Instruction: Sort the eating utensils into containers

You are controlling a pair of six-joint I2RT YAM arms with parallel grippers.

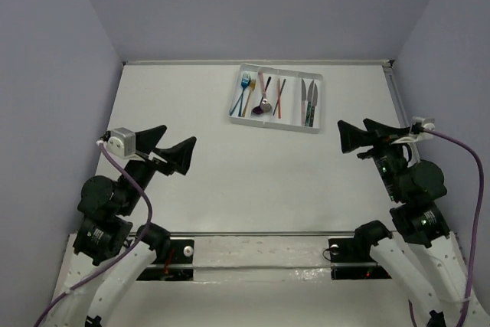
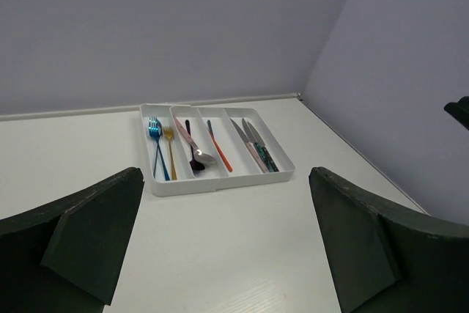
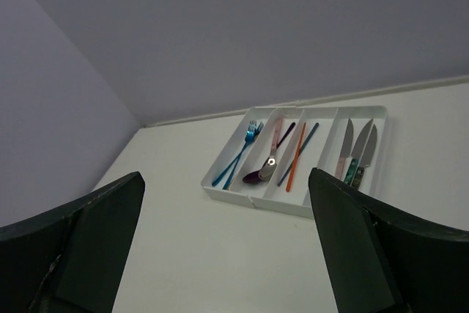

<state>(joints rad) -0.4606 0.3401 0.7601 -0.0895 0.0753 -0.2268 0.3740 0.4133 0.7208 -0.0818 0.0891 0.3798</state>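
The white tray [image 1: 274, 124] lies at the table's far middle and holds all the utensils. Its left compartment has the blue fork [image 1: 242, 93] and gold fork [image 1: 249, 99]. The second has the purple spoon [image 1: 259, 110] and pink-handled spoon [image 1: 265, 91]. The third has the red and teal chopsticks [image 1: 279, 97], the right one the knives [image 1: 308, 99]. My left gripper [image 1: 170, 148] and right gripper [image 1: 364, 136] are both open and empty, well short of the tray. The tray also shows in the left wrist view [image 2: 220, 181] and right wrist view [image 3: 293, 205].
Lilac walls close the table at the back and both sides. A metal rail [image 1: 253, 233] runs along the near edge between the arm bases. A dark tip of the right arm [image 2: 458, 111] shows at the left wrist view's right edge.
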